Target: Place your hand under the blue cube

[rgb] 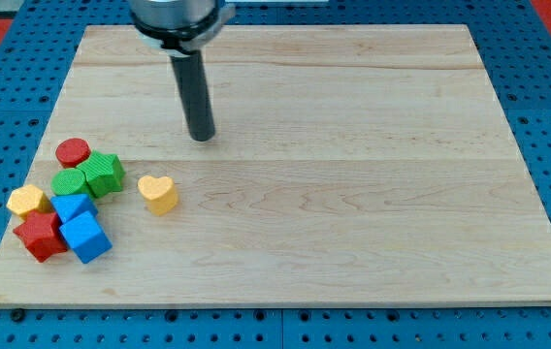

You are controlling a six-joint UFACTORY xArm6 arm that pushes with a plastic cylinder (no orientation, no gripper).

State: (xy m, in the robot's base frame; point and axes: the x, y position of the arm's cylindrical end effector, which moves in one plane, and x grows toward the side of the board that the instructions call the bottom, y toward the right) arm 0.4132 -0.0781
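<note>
The blue cube lies near the lower left corner of the wooden board, at the bottom of a cluster of blocks. A second blue block touches it just above. My tip is on the board well up and to the right of the blue cube, apart from every block. The dark rod rises from the tip to the arm at the view's top.
Around the blue cube: a red star-like block to its left, a yellow block, a green cylinder, a green block, a red cylinder. A yellow heart stands apart to the right. A blue pegboard surrounds the board.
</note>
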